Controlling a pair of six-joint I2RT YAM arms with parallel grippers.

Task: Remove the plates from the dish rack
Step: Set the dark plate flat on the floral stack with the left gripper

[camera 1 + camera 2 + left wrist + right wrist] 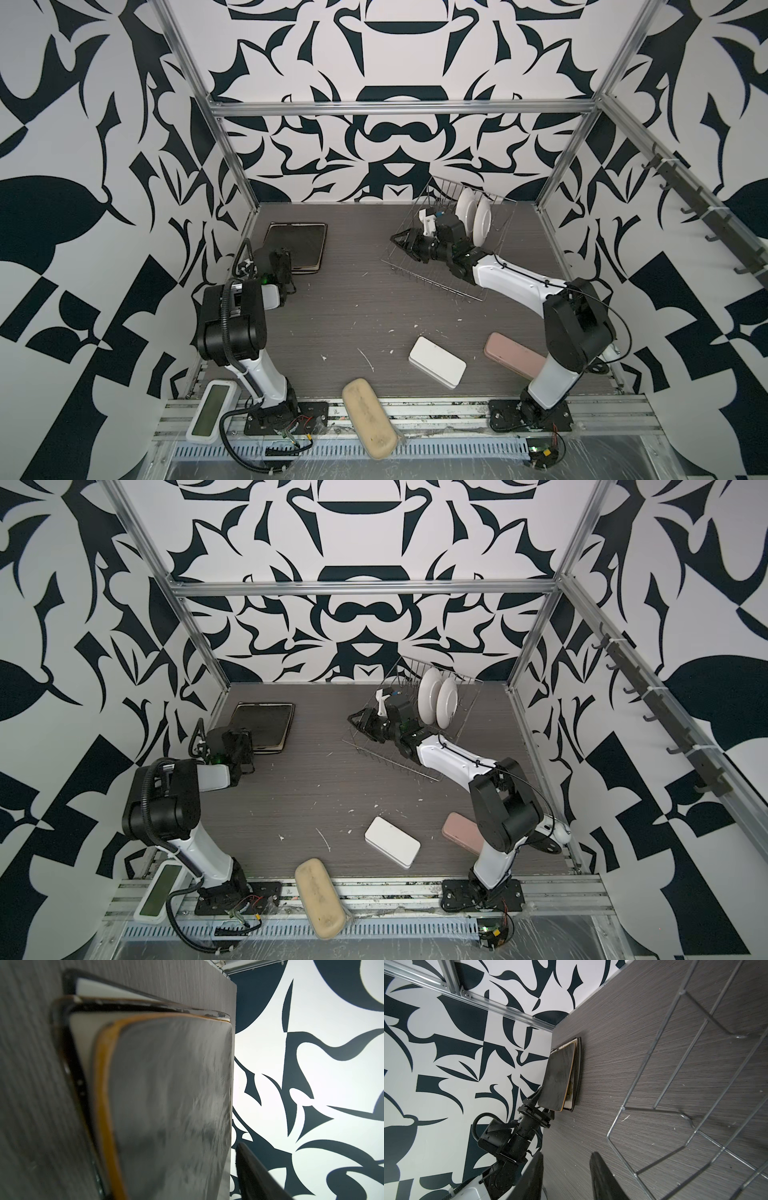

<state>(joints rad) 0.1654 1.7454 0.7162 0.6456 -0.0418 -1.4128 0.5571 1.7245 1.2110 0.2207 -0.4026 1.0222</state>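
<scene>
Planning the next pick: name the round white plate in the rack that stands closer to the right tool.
The left plate of the pair in both top views; the other plate stands beyond it from the right tool.

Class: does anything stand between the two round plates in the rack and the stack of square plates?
Yes. The right gripper and its wrist sit inside the dish rack on the stack's side of the round plates. Past the rack's wire side, bare table runs to the stack, where the left gripper sits.
</scene>
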